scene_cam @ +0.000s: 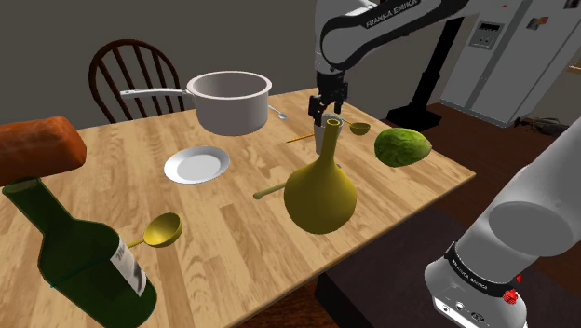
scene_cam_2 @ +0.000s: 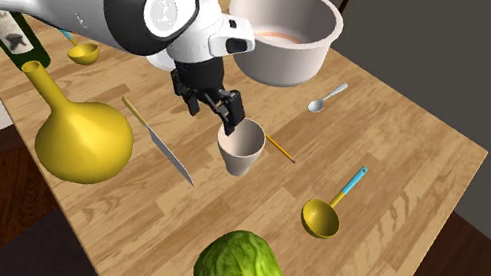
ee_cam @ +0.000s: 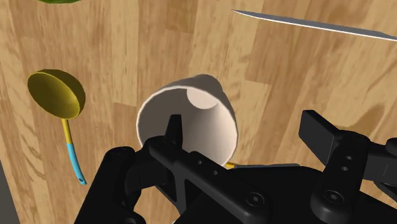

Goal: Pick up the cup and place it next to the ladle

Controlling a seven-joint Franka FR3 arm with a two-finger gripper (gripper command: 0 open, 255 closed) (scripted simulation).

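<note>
In the shoulder view the gripper (scene_cam: 328, 112) hung right over the cup (scene_cam: 320, 140), which stood on the table (scene_cam: 233, 219) behind the vase (scene_cam: 321, 191), between the pot (scene_cam: 231, 101) and the cabbage (scene_cam: 402, 146). The second exterior view showed the cup (scene_cam_2: 240, 149) mouth up, a knife (scene_cam_2: 159, 144) on one side and the ladle (scene_cam_2: 321, 218) near but apart on the other. In the wrist view the gripper (ee_cam: 245, 127) stood unclenched. One finger (ee_cam: 173, 130) was at the cup (ee_cam: 197, 121) rim and the other well off its wall, so it grasped nothing.

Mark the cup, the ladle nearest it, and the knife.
cup (scene_cam_2: 234, 164), second exterior view, outer wall.
ladle (scene_cam_2: 320, 219), second exterior view, bowl.
knife (scene_cam_2: 169, 157), second exterior view, blade.
</note>
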